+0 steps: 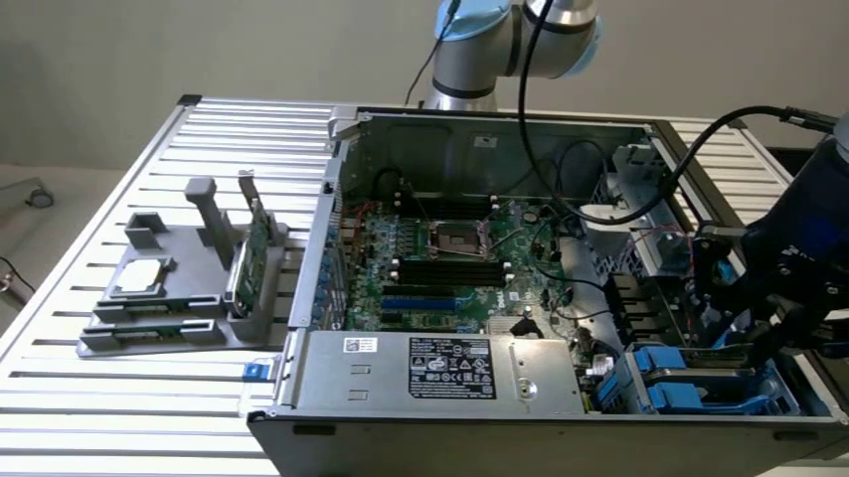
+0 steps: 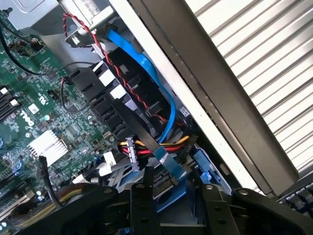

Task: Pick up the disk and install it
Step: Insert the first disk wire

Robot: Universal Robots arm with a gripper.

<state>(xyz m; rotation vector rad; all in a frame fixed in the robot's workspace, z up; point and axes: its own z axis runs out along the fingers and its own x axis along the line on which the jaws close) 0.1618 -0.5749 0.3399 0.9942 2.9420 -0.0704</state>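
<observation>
Deep in the open computer case (image 1: 332, 238), at the exterior view's right, my gripper (image 1: 776, 333) hangs just above the drive bay (image 1: 690, 388). In the wrist view its two black fingers (image 2: 142, 205) stand on either side of the disk (image 2: 171, 196). Of the disk I see a grey body with a blue plastic rail, lying close to the case wall. The gripper (image 2: 175, 190) is open across the disk's width. A flat black cable (image 2: 142, 137) and a blue cable (image 2: 146, 68) run right in front of the disk. The rest of the disk is hidden by the fingers.
The motherboard (image 1: 438, 248) fills the case floor, and a power supply (image 1: 451, 368) sits at the front. Bundled wires (image 2: 151, 147) crowd the bay. On the slatted table (image 1: 159, 397) to the exterior view's left, a grey holder (image 1: 186, 328) carries a small silver processor (image 1: 139, 278) and an upright green card (image 1: 253, 253).
</observation>
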